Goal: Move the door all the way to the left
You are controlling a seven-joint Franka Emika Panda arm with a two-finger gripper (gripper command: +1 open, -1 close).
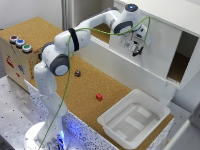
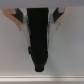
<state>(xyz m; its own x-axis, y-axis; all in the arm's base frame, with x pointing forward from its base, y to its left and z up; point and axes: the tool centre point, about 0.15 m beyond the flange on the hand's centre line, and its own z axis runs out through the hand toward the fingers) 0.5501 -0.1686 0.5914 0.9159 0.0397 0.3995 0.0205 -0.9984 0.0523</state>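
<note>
Door [image 1: 155, 45], plain smooth white panel

- On my exterior view, lighting is bright and even; whites run close to washed out.
- The opening in the cabinet [image 1: 186, 56] is in deep shadow; I cannot read its interior.
- A blue glow shows at the arm's base [image 1: 56, 139].
- The whole exterior picture is soft and low in detail.
- My wrist view is badly blurred; the thing between the gripper's fingers shows as a dark smear against flat grey-white.
</note>
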